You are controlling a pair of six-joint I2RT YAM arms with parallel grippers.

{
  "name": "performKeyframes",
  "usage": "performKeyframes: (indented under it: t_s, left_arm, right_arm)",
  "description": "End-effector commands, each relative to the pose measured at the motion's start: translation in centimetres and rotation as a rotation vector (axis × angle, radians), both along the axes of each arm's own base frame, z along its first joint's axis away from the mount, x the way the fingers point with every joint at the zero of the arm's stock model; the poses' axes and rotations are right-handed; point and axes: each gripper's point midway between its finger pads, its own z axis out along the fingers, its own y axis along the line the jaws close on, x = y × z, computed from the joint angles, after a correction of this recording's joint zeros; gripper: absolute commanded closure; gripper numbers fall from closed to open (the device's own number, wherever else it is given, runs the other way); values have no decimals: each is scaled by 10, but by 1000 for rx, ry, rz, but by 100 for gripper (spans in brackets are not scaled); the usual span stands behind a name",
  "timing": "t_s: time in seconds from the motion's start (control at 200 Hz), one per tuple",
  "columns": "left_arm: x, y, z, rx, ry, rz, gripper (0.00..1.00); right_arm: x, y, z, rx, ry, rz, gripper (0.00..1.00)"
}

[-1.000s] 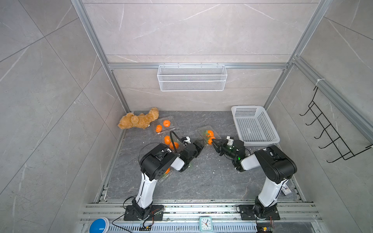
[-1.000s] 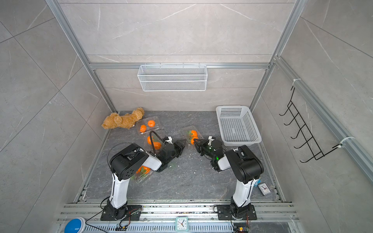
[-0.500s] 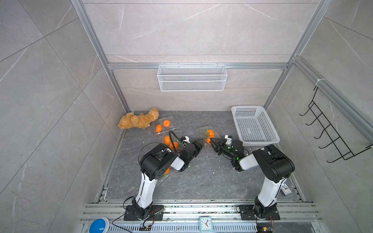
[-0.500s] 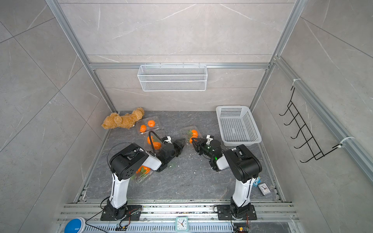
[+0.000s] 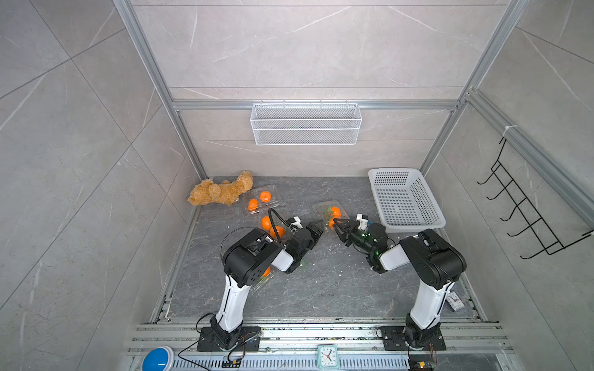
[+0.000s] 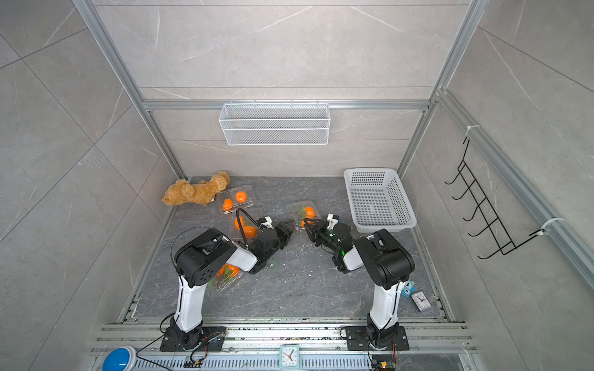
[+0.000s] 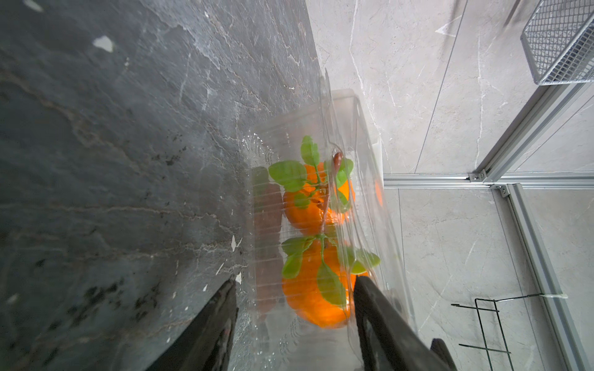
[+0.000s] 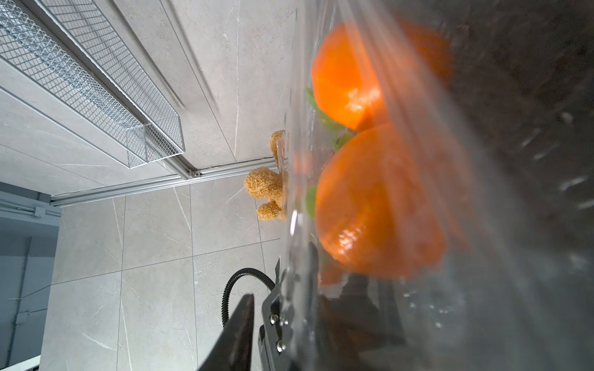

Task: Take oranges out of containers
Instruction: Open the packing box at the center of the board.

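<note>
A clear container (image 5: 322,206) (image 7: 291,128) holding two leafy oranges (image 7: 313,208) (image 8: 379,205) lies on the floor between both arms. My left gripper (image 5: 317,226) (image 7: 295,281) is shut on its near end, one finger on each side. My right gripper (image 5: 337,222) (image 8: 302,289) meets it from the opposite side and is open: one finger stands clear outside the plastic wall, the other shows dimly through it. Three more containers with oranges (image 5: 275,201) (image 5: 284,213) lie to the left: by the bear, behind my left wrist, and under my left arm (image 5: 261,284).
A white perforated basket (image 5: 405,225) stands at the right, close behind my right arm. A tan teddy bear (image 5: 221,192) lies in the back left corner. A white wire-mesh basket (image 5: 305,123) hangs on the back wall. A small clock (image 6: 420,301) lies front right.
My right gripper has edged forward against the container and its jaws have spread slightly. The left gripper has stayed where it was.
</note>
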Motion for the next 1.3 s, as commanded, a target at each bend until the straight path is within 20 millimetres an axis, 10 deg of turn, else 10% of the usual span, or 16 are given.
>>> performKeyframes:
  t_s: [0.0, 1.297]
  left_arm:
    - [-34, -37, -5, -9, 2, -176, 41]
    - [-51, -10, 0, 42, 26, -152, 38]
  right_arm:
    - [-8, 28, 32, 71, -93, 102, 65]
    - [-16, 18, 26, -24, -81, 162, 57]
